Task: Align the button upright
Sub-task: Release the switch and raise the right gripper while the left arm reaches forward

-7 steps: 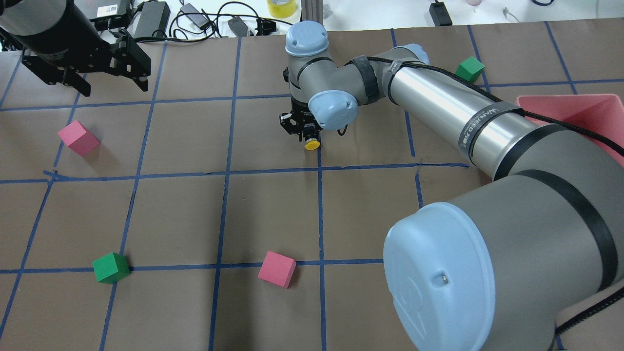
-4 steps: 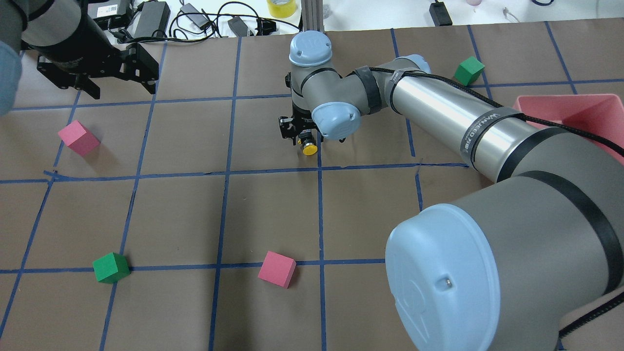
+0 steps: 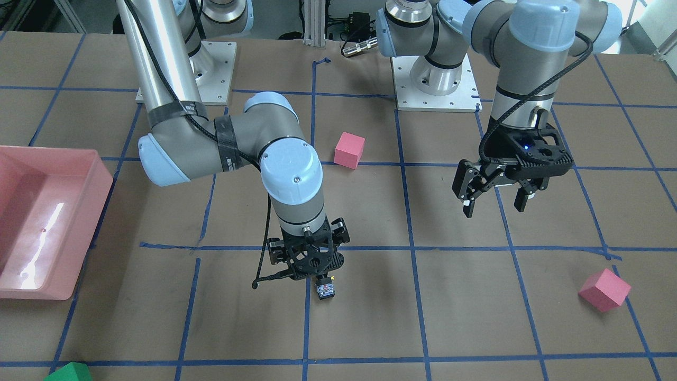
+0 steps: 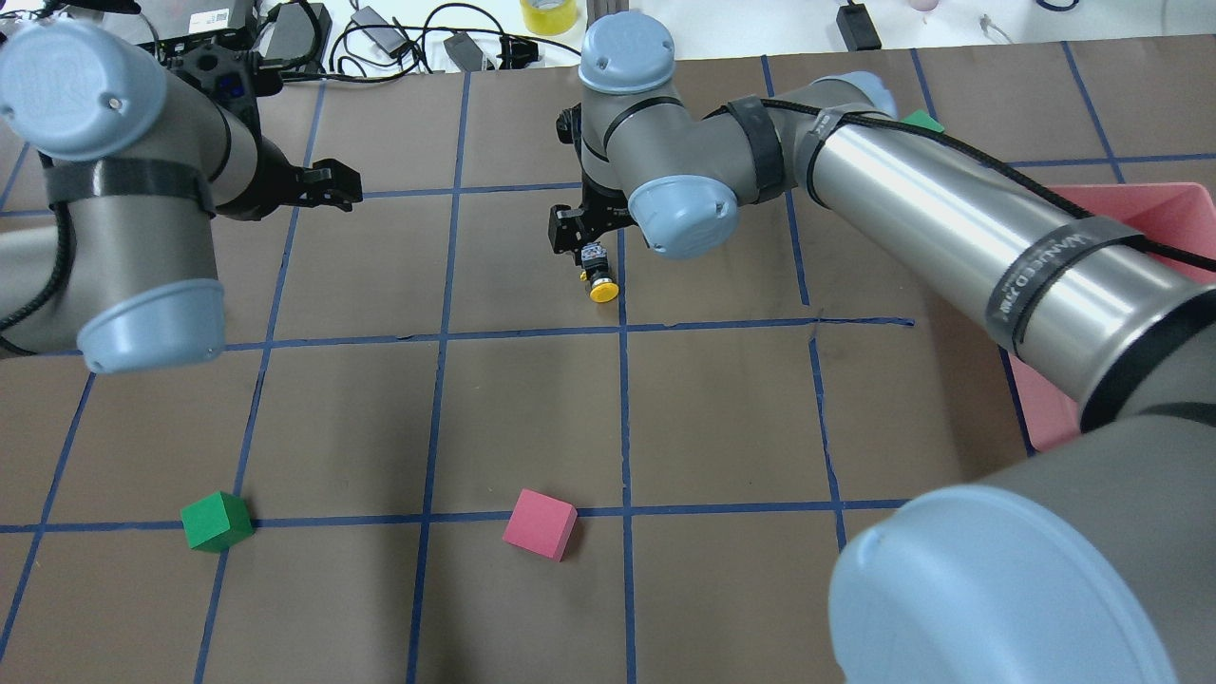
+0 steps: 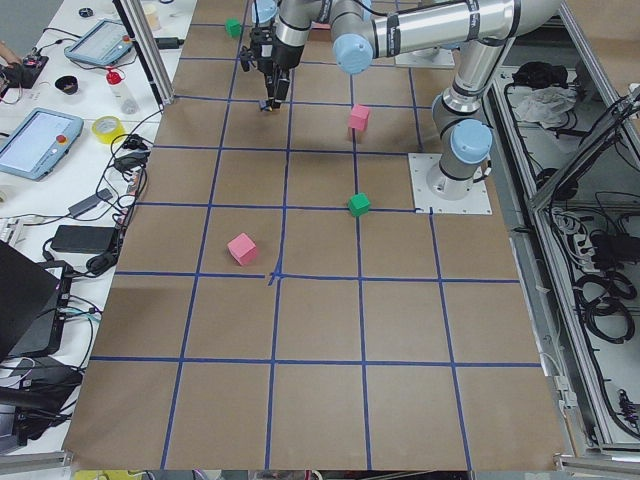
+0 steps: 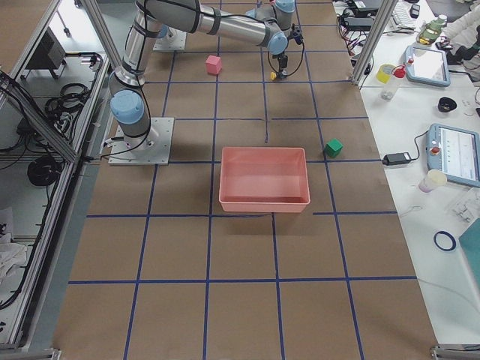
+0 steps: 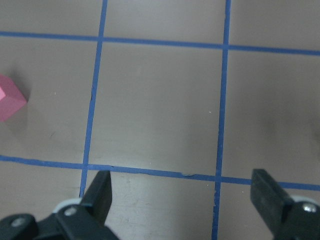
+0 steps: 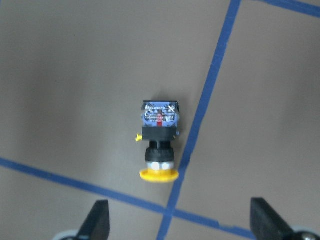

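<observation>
The button (image 8: 159, 141) lies on its side on the brown paper, beside a blue tape line, with its yellow cap (image 4: 601, 293) towards the robot and its grey contact block (image 3: 325, 290) away from it. My right gripper (image 3: 309, 265) hangs open above the button, clear of it. In the right wrist view the fingertips (image 8: 98, 220) stand wide apart with the button far below them. My left gripper (image 3: 494, 203) is open and holds nothing, up in the air on the other side of the table; its fingers (image 7: 101, 192) frame bare paper.
A pink bin (image 3: 50, 211) stands at the table's right end. Pink cubes (image 4: 540, 523) (image 3: 604, 289) and a green cube (image 4: 217, 521) lie scattered on the paper. Another green cube (image 4: 920, 119) is partly hidden behind the right arm. Cables and adapters (image 4: 380, 38) line the far edge.
The right gripper has risen off the button, which now shows full length on the table. The left arm has swung in towards the middle.
</observation>
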You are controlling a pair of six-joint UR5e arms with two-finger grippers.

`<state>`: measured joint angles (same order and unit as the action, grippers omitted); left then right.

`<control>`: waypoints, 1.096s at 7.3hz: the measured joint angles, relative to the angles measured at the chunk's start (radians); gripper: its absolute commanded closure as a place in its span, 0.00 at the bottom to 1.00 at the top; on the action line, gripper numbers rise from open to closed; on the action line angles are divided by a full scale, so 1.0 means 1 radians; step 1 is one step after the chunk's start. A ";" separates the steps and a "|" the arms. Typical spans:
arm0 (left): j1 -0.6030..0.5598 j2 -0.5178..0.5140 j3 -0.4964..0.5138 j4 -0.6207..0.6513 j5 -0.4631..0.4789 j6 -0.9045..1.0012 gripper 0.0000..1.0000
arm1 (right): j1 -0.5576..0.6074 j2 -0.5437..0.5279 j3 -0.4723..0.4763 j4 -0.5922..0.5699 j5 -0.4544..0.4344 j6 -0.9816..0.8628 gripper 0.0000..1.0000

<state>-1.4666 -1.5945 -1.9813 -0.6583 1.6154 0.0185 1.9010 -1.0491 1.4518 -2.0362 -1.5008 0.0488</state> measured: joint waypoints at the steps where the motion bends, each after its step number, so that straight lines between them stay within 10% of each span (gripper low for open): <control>1: 0.000 -0.021 -0.078 0.161 0.001 -0.003 0.00 | -0.037 -0.069 0.015 0.079 0.006 -0.065 0.00; 4: -0.027 -0.093 -0.224 0.514 0.008 -0.045 0.00 | -0.186 -0.266 0.028 0.390 0.005 -0.321 0.00; 8: -0.215 -0.208 -0.227 0.674 0.083 -0.184 0.00 | -0.271 -0.361 0.033 0.601 -0.025 -0.511 0.00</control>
<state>-1.6821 -1.8027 -2.2087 0.0158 1.6988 -0.1658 1.6300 -1.4100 1.4845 -1.4355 -1.5254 -0.4624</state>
